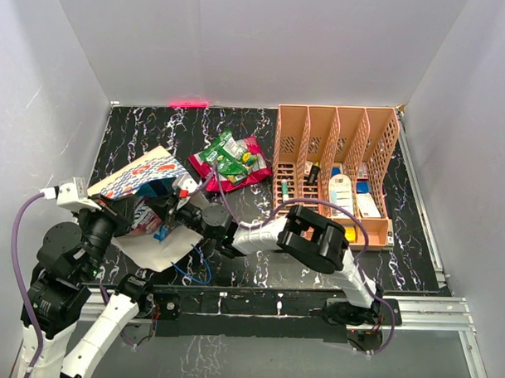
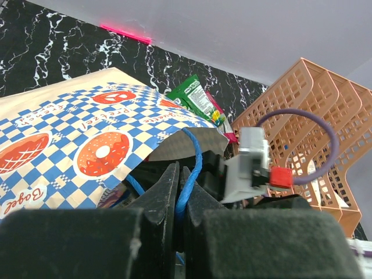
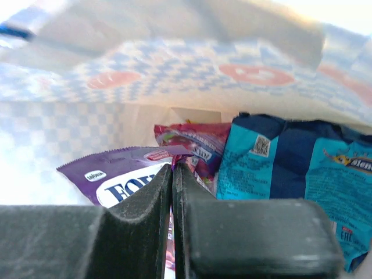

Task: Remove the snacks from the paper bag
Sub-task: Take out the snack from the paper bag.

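Two snacks (image 1: pixel 230 162) out, three visible in bag (image 1: pixel 141 173). Left gripper (image 2: pixel 179 177) grips handle cord (image 2: pixel 195 154); right gripper (image 3: pixel 172 171) nips purple packet (image 3: pixel 195 142).

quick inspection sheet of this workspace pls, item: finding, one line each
surface: black white-veined table.
job's things: paper bag tipped over at left; purple packet, pink packet and blue packet inside it; green packet and red packet out on the table.
clutter: peach organizer holding small bottles and boxes.
grippers: left claw shut on blue cord handle; right claw shut on purple packet inside the bag.
cables: purple cable loops beside the left arm.
surroundings: white walls; red light strip at the far edge.
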